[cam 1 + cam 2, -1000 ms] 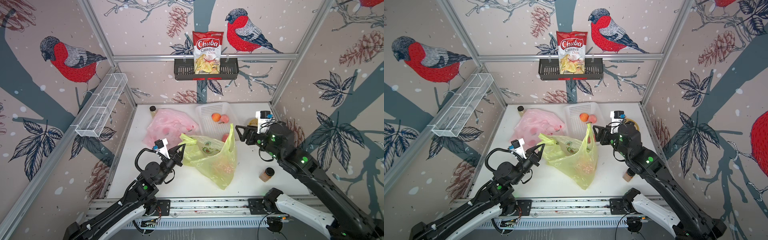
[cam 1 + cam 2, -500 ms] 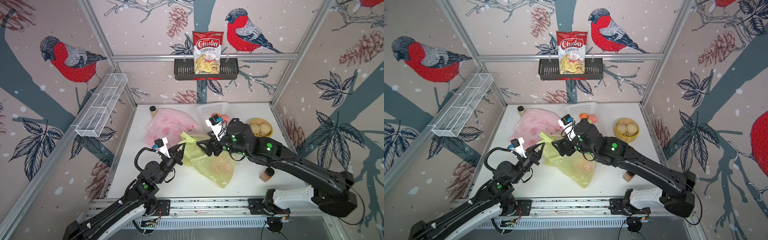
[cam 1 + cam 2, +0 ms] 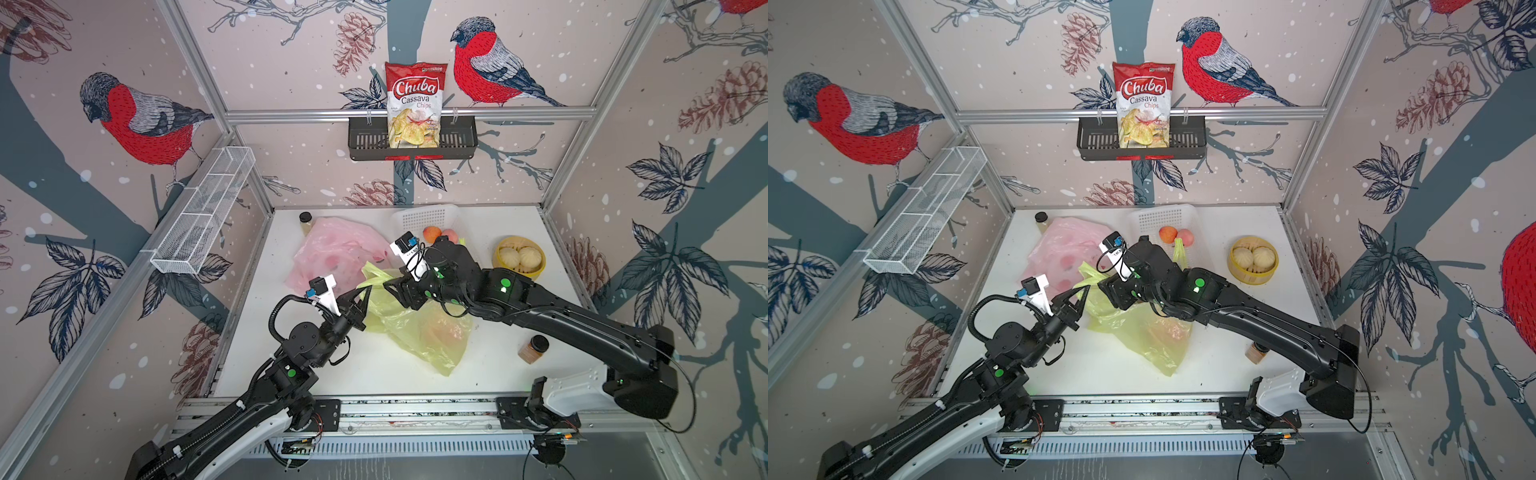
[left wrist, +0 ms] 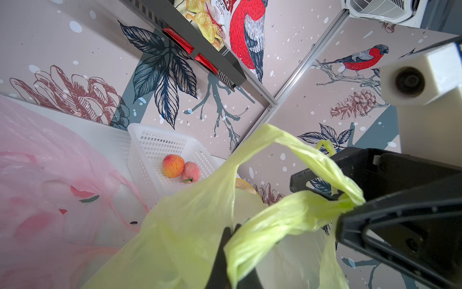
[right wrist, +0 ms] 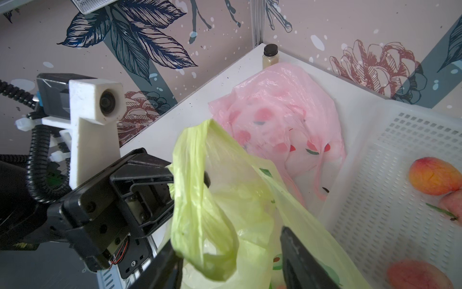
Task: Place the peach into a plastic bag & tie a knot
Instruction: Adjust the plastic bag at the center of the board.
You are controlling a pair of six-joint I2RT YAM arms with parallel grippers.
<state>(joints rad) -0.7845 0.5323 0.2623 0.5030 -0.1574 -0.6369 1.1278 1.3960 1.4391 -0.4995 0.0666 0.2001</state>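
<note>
Right fingers (image 5: 298, 255) straddle yellow bag (image 5: 220, 200), 1 partly hidden.

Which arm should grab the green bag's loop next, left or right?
Right. The right fingers stand open on either side of the handle loop of the yellow-green bag, so closing should catch it. The left fingers are shut on that bag, so they are busy.

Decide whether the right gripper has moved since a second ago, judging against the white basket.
Yes. The right gripper swung from the white basket's steamer side, across its front, to the yellow bag's handle.
</note>
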